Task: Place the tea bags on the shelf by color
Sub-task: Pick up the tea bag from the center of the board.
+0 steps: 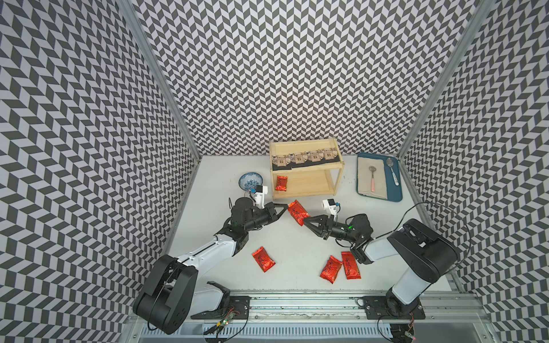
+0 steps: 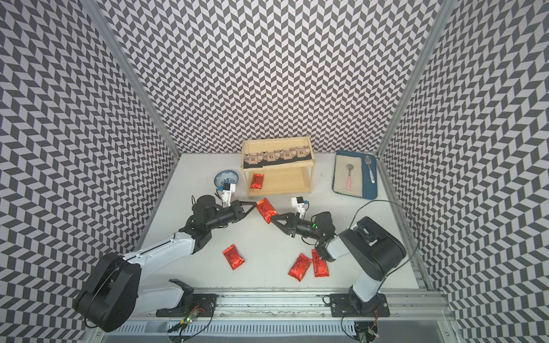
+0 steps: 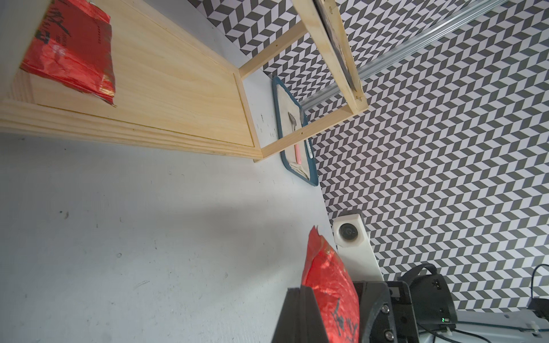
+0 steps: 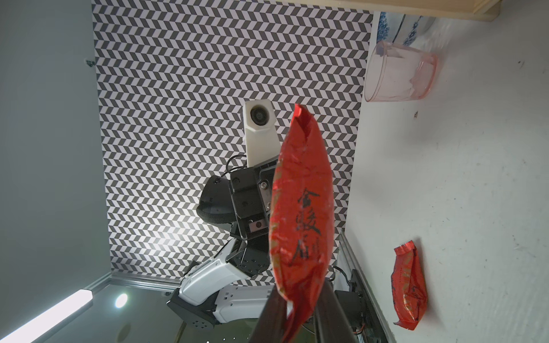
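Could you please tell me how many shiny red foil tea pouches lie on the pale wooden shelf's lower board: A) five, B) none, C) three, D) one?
D: only one shiny red foil tea pouch lies on the lower board of the pale wooden shelf.

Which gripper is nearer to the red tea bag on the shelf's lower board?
Left. The left gripper is just in front of the shelf, close to that tea bag; the right gripper is farther away, beyond the red pouch between them.
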